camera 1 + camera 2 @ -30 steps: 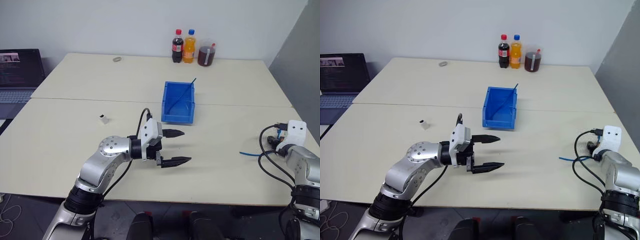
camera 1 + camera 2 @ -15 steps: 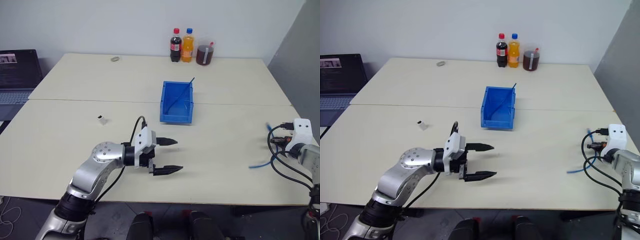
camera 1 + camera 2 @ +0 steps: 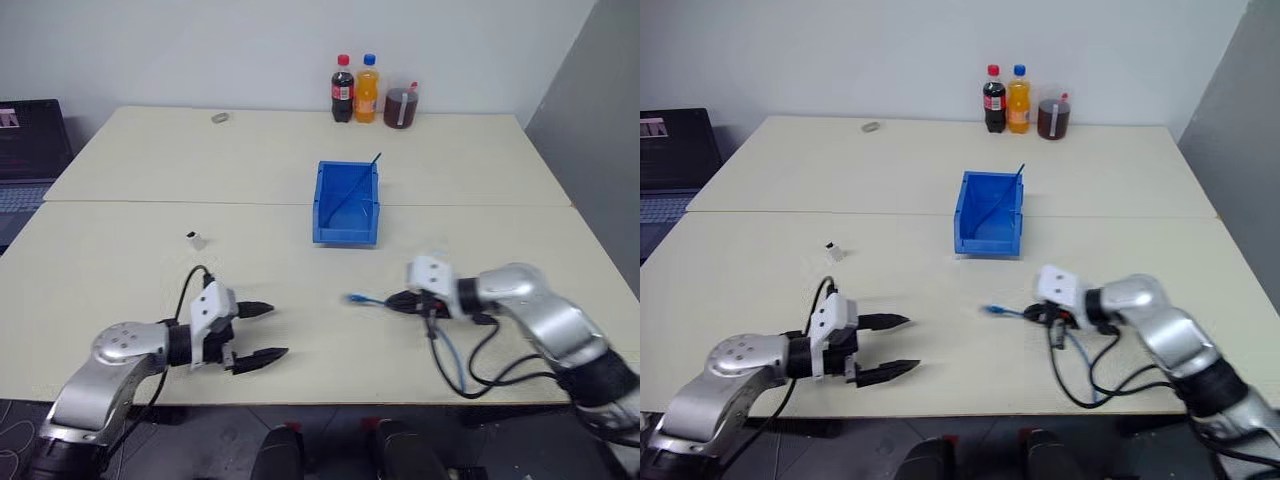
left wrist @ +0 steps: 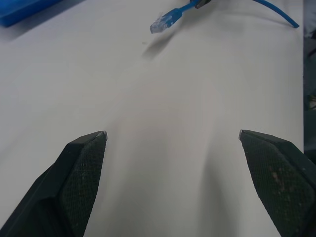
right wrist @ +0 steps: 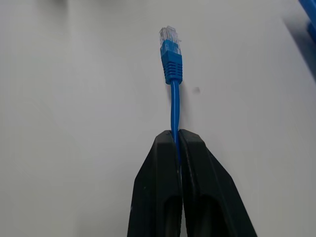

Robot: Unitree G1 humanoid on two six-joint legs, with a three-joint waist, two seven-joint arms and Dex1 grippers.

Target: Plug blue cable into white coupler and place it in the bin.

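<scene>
The coupler (image 3: 196,240) sits alone on the table, not yet plugged. The left gripper (image 3: 257,332) is wide open and empty. The right gripper (image 5: 177,140) pinches the cable (image 5: 172,64). The bin (image 3: 330,232) waits farther back.

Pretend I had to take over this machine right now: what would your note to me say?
Right pincer: shut on the thin light-blue cable, just behind its clear plug, which sticks out over the pale table in front of the bin.
Left pincer: open, holding nothing, low over the table's near edge.
Tiny white boxy coupler: on the table, apart from both pincers, untouched.
Bright blue plastic bin: mid-table, with a dark-blue strand leaning inside.
Done: cable picked up.
Left: take the coupler, push the plug in, put the joined pair in the bin.
</scene>
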